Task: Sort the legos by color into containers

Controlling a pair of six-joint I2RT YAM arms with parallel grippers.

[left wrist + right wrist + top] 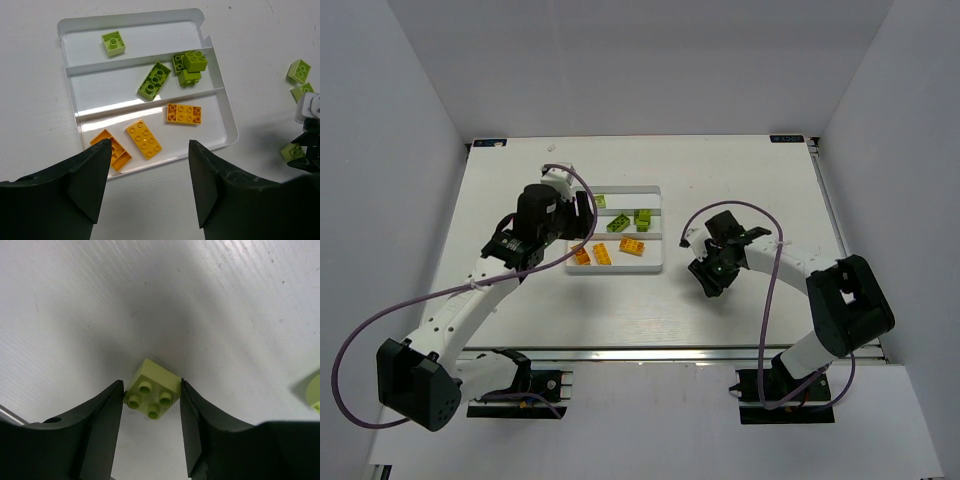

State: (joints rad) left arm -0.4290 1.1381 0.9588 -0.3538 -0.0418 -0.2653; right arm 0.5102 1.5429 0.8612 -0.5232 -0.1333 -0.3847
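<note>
The white tray (100, 85) has three long containers. The far one holds a single lime green lego (113, 43). In the middle one lie a long green brick (154, 80) and a cluster of green bricks (190, 66). The near one holds three orange legos (184, 113). My left gripper (148, 145) hangs open above the tray's near edge with nothing between its fingers. Right of the tray, my right gripper (151, 390) is down at the table. Its fingers press both sides of a small lime green lego (156, 385).
Loose green bricks (299, 70) lie on the white table right of the tray, near the right arm (840, 290). Another green piece (315, 392) shows at the right edge of the right wrist view. White walls enclose the table.
</note>
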